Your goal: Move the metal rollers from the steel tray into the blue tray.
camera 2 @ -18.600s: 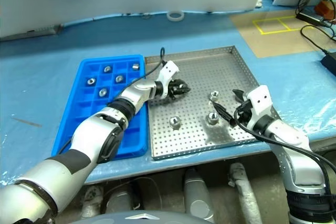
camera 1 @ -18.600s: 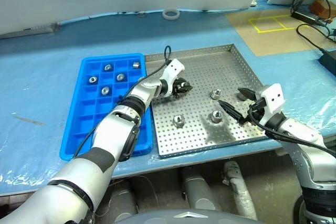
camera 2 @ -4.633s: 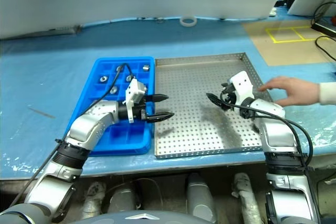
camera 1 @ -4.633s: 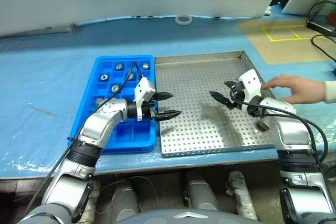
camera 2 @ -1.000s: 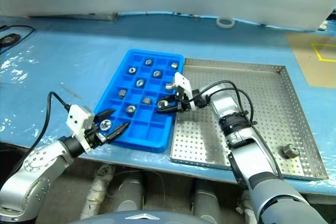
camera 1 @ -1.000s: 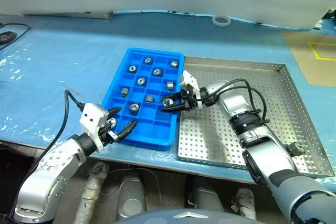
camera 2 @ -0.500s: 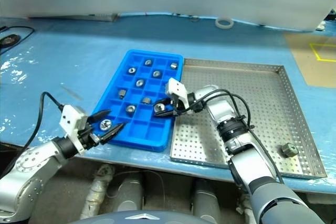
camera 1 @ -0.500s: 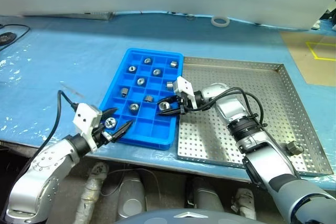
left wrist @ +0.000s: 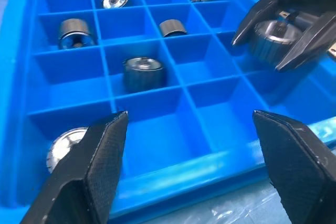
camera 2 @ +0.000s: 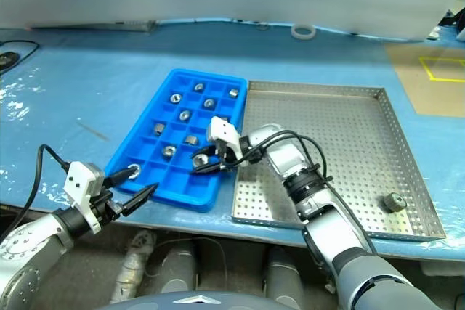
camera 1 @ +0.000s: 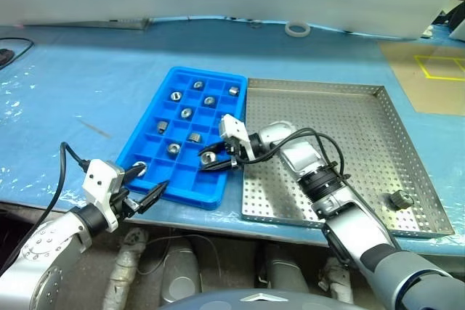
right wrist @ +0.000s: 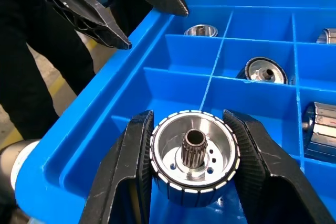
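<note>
Blue tray (camera 1: 138, 157) sits left of the steel tray (camera 1: 378, 92). The right end effector (camera 1: 212, 160) holds a metal roller (right wrist: 193, 156) over it; it should lower gently into a free square, then let go. The left end effector (camera 1: 147, 183) waits wide open nearby.

Rollers (camera 1: 187, 113) mostly in blue tray (camera 1: 145, 152).

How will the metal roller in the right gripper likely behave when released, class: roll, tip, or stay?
The metal roller in the right gripper looks hollow, so probably light for its size. Its round side could roll, but the blue tray walls should stop it.
</note>
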Available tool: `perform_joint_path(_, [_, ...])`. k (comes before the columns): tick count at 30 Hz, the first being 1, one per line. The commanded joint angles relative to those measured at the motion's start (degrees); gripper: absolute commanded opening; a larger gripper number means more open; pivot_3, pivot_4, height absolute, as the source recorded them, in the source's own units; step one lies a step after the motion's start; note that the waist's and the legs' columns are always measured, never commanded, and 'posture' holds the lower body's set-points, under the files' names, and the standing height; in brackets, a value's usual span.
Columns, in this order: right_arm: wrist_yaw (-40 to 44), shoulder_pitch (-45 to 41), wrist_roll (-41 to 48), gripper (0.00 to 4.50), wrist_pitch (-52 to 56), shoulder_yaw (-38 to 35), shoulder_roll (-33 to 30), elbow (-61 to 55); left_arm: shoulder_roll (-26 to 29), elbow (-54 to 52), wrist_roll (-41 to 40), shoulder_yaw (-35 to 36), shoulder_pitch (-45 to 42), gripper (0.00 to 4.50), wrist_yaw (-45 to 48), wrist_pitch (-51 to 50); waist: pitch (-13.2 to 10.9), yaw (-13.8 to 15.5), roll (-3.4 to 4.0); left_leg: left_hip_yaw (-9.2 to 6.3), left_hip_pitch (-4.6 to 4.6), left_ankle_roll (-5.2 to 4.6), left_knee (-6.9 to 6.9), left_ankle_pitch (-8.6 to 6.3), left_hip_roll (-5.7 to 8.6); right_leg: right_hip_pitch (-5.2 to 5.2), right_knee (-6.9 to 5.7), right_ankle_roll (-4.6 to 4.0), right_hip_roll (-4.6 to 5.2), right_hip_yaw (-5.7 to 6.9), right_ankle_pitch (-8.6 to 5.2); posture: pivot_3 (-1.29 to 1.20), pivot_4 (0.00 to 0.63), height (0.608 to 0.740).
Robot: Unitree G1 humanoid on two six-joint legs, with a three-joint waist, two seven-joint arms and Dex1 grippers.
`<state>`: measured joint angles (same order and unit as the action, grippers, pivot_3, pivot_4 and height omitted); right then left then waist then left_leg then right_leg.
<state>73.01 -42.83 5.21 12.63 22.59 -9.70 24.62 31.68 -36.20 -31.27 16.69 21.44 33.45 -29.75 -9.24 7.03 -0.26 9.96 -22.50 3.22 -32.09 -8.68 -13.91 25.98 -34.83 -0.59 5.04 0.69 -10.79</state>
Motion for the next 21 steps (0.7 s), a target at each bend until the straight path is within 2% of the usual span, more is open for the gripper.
perform_joint_path(1, [-1.74,-0.61,0.97,1.65,-0.05,0.01,3.06,-0.39,-0.19,-2.48,-0.20,1.05,0.82,4.00,-0.47,0.98,0.00,-0.02,0.00,0.00,0.05,0.00,0.01,0.00,0.00,-0.01,0.00,0.00,-0.01,-0.01,0.00,0.33,0.150,0.740])
perform_joint_path(5, [3.59,-1.91,8.66,1.65,7.13,-3.68,3.12,-5.31,-0.16,-2.79,-0.48,1.05,0.82,4.00,-0.75,0.79,-0.01,0.41,0.01,-0.03,0.03,0.02,0.08,0.01,0.02,0.00,-0.01,-0.02,-0.01,-0.01,0.01,0.33,0.150,0.740])
perform_joint_path(7, [3.93,-2.16,8.93,1.65,7.09,-3.48,2.90,-6.20,-0.16,-2.89,-0.54,0.86,0.63,4.00,-0.94,0.64,-0.01,0.59,0.00,-0.04,-0.03,0.02,0.07,0.01,0.04,0.00,0.01,-0.03,0.00,-0.01,0.02,0.33,0.150,0.740])
perform_joint_path(11, [2.16,-2.40,8.24,1.65,6.31,-2.54,4.00,-6.67,-0.11,-3.03,-0.73,0.57,0.14,4.00,-1.26,0.33,-0.01,0.87,0.00,-0.05,-0.09,0.02,0.08,0.01,0.04,0.01,0.05,-0.27,0.00,0.02,0.16,0.33,0.150,0.740])
perform_joint_path(14, [-2.92,-3.13,4.42,1.65,3.55,-1.12,5.76,-4.74,0.04,-3.04,-0.89,0.70,0.13,4.00,-1.28,0.29,-0.01,0.83,0.00,-0.05,-0.17,0.02,0.08,0.01,0.04,0.08,0.07,-0.35,0.00,0.02,0.21,0.33,0.150,0.740])
perform_joint_path(21, [-6.64,-3.35,-1.76,1.65,-1.95,3.17,7.32,-0.31,0.42,-3.16,-1.61,1.73,0.54,4.00,-1.09,0.02,-0.01,0.99,0.00,-0.07,-0.17,0.03,0.08,0.01,0.07,0.06,0.06,-0.04,0.02,0.03,0.02,0.33,0.150,0.740])
